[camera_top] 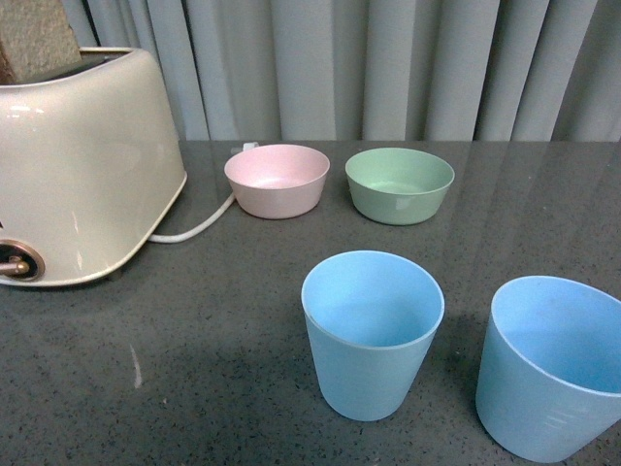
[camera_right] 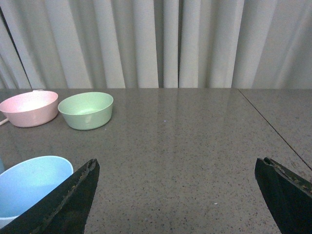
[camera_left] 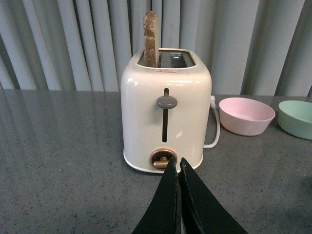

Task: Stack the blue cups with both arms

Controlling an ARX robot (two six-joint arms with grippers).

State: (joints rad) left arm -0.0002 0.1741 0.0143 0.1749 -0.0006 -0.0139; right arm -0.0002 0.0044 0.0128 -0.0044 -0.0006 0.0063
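Observation:
Two light blue cups stand upright on the dark grey table in the front view: one [camera_top: 372, 330] near the middle front, the other [camera_top: 551, 367] at the front right, partly cut by the edge. Neither arm shows in the front view. My left gripper [camera_left: 176, 163] is shut and empty, its black fingers pointing at the toaster's front. My right gripper [camera_right: 176, 163] is open wide and empty above bare table; one blue cup [camera_right: 29, 184] stands just beside its finger [camera_right: 73, 195].
A cream toaster [camera_top: 78, 165] with a slice of bread stands at the back left, its white cord [camera_top: 194, 231] trailing to the pink bowl [camera_top: 277, 179]. A green bowl [camera_top: 400, 183] sits beside it. Grey curtains hang behind the table.

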